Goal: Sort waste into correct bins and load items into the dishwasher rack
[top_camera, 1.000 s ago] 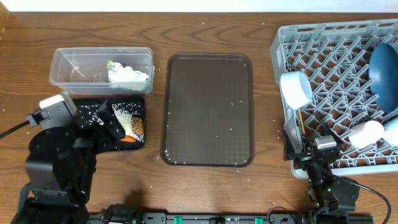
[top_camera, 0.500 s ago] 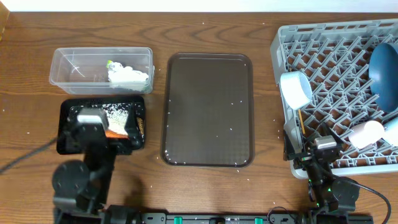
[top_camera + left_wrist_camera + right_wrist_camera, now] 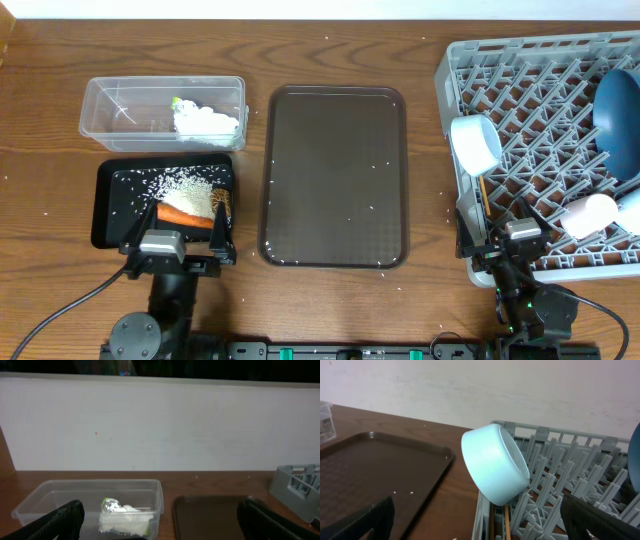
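Two released, empty: left pincer point(image 3: 178, 232) at black tray point(image 3: 98, 205) near edge; right pincer point(image 3: 505, 232) at rack point(image 3: 520, 100) corner

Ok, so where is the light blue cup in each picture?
Overhead: the light-blue cup sits tilted at the left edge of the grey rack, on the right of the picture.
Left wrist: not in it; only a corner of the rack shows at the right.
Right wrist: in the middle, tilted at the rack's corner.
Shared landmark: the dark-brown serving tray, just left of the rack in all three views.
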Robot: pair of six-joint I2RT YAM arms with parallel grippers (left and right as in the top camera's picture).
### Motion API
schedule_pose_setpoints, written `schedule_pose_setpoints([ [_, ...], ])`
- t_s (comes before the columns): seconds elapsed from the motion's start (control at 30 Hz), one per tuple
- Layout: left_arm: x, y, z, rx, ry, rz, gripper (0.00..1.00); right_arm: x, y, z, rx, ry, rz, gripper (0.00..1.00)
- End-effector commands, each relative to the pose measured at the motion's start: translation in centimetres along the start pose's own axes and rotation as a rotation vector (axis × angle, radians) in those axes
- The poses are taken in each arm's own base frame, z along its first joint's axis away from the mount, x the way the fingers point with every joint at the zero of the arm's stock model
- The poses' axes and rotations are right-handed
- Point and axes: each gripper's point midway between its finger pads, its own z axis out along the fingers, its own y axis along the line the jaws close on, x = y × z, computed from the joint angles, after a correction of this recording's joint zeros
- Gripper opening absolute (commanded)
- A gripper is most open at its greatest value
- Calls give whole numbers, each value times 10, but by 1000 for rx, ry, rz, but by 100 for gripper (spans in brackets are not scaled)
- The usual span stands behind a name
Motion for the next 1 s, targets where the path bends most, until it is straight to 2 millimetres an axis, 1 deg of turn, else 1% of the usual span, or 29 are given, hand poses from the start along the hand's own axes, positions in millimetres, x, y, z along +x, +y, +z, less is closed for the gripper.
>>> schedule_pose_setpoints([
  [0.0,24,0,5,5,43,18,98,0,1,0,-1,-4,-12,99],
  [0.1,50,2,11,3,99,19,98,0,1,0,-1,-3,-12,99],
  [0.2,72,3,15,1,135,19,98,0,1,0,-1,-3,-12,99],
  [0.4,104,5,23,-1,158,20,98,0,1,0,-1,-3,-12,99],
  [0.6,136,7,24,-5,214,21,98,0,1,0,-1,-4,-12,99],
  [0.97,134,7,24,-5,209,21,98,0,1,0,-1,-3,-12,99],
])
